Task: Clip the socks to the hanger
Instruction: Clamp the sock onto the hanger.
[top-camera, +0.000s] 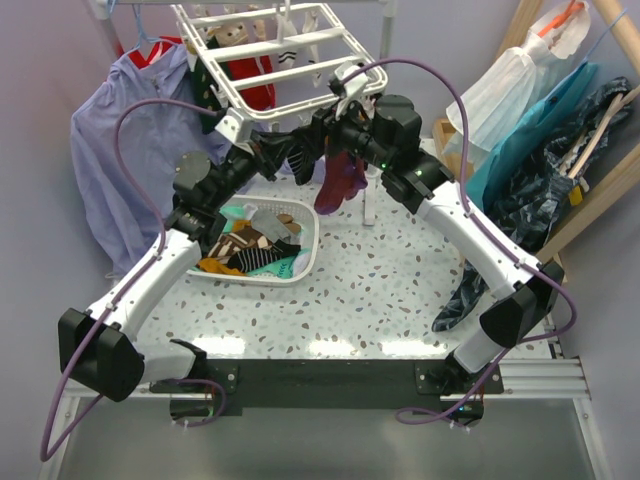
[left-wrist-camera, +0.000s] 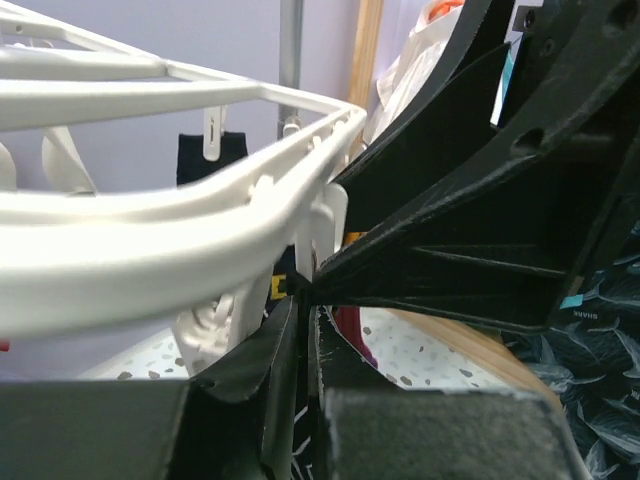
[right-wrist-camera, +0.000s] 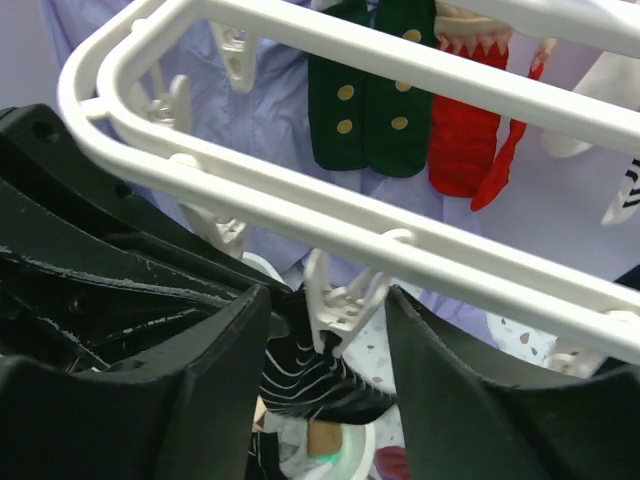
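The hanger (right-wrist-camera: 300, 215) corner crowds both arms, little room beneath; right fingers (right-wrist-camera: 220, 380) gape around a white clip (right-wrist-camera: 322, 290); left fingers (left-wrist-camera: 250, 380) pinch the limp black-striped sock (right-wrist-camera: 310, 375) beside it.

Hanger (right-wrist-camera: 300, 205): white. Green sock (right-wrist-camera: 395, 80): cream dots. Red sock (right-wrist-camera: 465, 140). Black sock (right-wrist-camera: 310, 375): thin white stripes. Purple sock (top-camera: 340, 185). Shirt (top-camera: 110, 150): lavender.

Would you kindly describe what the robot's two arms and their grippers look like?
Both the left arm and right arm have white links between bulky black joint housings. A thin purple cable runs along each. Small green lights glow near the right wrist. The left gripper and right gripper have broad matte black fingers.
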